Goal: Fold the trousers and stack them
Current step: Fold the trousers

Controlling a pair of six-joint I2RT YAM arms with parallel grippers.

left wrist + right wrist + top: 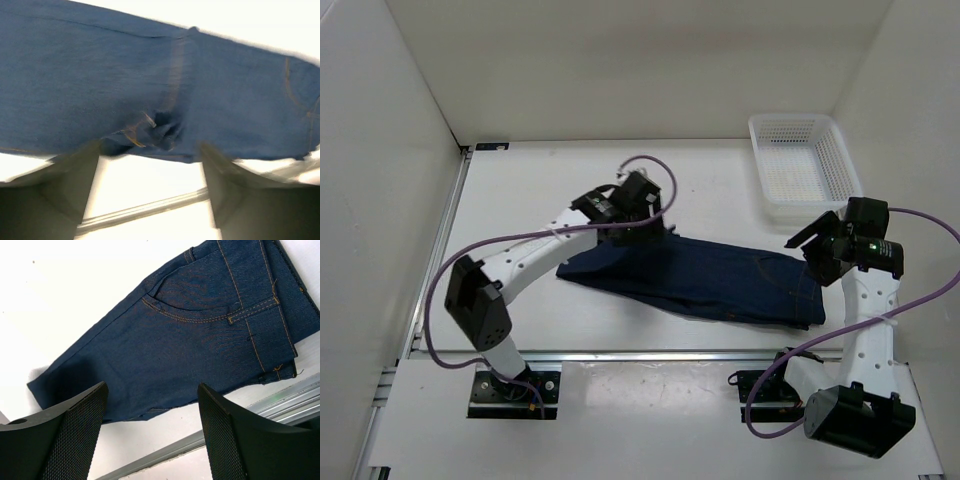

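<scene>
The trousers [700, 280] are dark navy jeans lying folded lengthwise across the middle of the table, waist end to the right. My left gripper [655, 222] is over their far edge near the middle, open and empty. In the left wrist view it [150, 147] frames a bunched bit of the trousers [160, 75], which are blurred. My right gripper [802, 242] hovers over the waist end, open and empty. In the right wrist view it [152, 386] stands wide apart above the trousers [190, 340], where an orange-stitched pocket and seams show.
A white mesh basket [800, 165] stands at the back right, just beyond the right gripper. White walls enclose the table on the left, back and right. A metal rail [650, 354] runs along the near edge.
</scene>
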